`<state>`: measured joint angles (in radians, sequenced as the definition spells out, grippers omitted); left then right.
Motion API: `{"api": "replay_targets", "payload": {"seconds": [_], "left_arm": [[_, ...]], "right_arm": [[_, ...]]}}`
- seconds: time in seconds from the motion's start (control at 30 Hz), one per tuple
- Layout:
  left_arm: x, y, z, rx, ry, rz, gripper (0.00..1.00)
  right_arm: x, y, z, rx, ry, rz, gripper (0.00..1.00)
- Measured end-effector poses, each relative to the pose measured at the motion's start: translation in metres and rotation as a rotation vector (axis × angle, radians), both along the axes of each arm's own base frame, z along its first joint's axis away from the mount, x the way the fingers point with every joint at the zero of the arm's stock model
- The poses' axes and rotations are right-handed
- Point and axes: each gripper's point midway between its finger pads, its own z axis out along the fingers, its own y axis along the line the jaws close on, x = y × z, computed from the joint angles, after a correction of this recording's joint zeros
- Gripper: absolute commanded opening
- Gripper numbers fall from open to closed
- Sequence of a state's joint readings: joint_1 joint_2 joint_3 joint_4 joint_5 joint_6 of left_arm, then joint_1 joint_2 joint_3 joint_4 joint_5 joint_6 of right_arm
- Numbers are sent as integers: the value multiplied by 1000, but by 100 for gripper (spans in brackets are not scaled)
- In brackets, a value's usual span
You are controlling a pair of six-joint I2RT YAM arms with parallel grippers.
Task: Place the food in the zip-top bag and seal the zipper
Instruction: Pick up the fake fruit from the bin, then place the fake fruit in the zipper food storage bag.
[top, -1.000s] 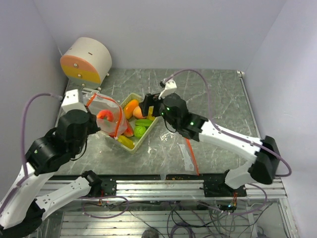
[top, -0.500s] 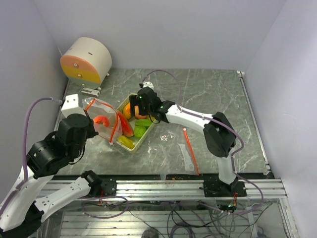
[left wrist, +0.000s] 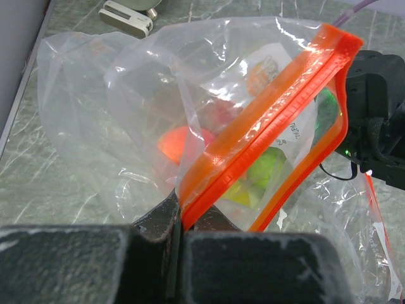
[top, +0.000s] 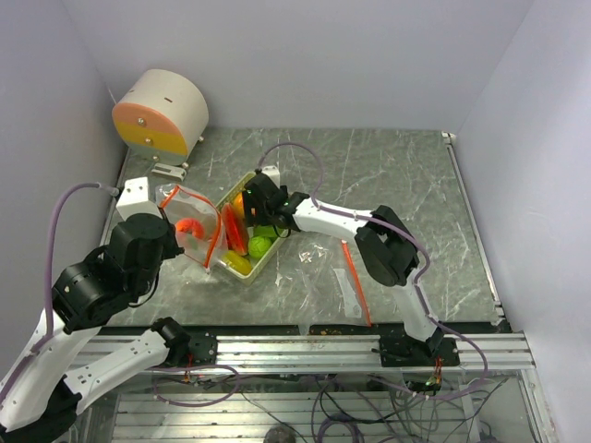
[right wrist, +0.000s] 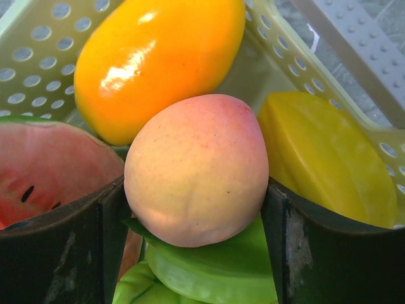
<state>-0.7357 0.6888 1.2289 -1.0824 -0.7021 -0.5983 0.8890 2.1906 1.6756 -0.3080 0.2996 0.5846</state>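
My left gripper is shut on the orange zipper edge of the clear zip-top bag and holds it up with its mouth open toward the tray. A red piece lies inside the bag. The rest of the food sits in the pale perforated tray. My right gripper reaches down into it. Both fingers press the sides of a pink-orange peach. The peach rests on green pieces. Around it lie an orange mango, a yellow piece and a watermelon slice.
A round white-and-orange drum stands at the back left, with a small white block in front of it. A flat clear bag with an orange strip lies on the table right of the tray. Walls close in on both sides.
My right arm has swung left and lowered into the tray, and its jaws have come in against the peach. My left gripper has kept hold of the bag, shifting only slightly.
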Motion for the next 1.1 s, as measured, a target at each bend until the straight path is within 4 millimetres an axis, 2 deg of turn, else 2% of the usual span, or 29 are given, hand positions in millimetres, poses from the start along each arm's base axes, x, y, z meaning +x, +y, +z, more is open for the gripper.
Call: {"api": "replay_targets", "payload": {"seconds": [0.07,0.17,0.3,0.4,0.57,0.63,0.73,0.9,1.1], "left_arm": [[0,0,0,0,0,0,7],[0,0,0,0,0,0,7],[1,-2,-4,4,8,-3,7],[3,-5,-10,9,19,-10,7],[8,-12,-19,16,40,-23,7],[11,-17,-23,18,48,-31,7],[15,-25,-29,16,62,-47,7],[25,-43,-40,4,84,-85,7],[35,-63,-52,-5,115,-128,7]], "right_arm": [[2,-2,0,-7,-7,-11,64],[2,-8,0,-14,-19,-24,63],[-5,-21,15,-10,-55,-16,63],[-16,-30,51,46,-108,23,63],[-32,-28,148,255,-263,120,63],[-46,-28,191,355,-336,188,63],[-69,-28,231,460,-408,301,63],[-119,-24,264,598,-463,544,62],[-171,-13,276,697,-485,778,62]]}}
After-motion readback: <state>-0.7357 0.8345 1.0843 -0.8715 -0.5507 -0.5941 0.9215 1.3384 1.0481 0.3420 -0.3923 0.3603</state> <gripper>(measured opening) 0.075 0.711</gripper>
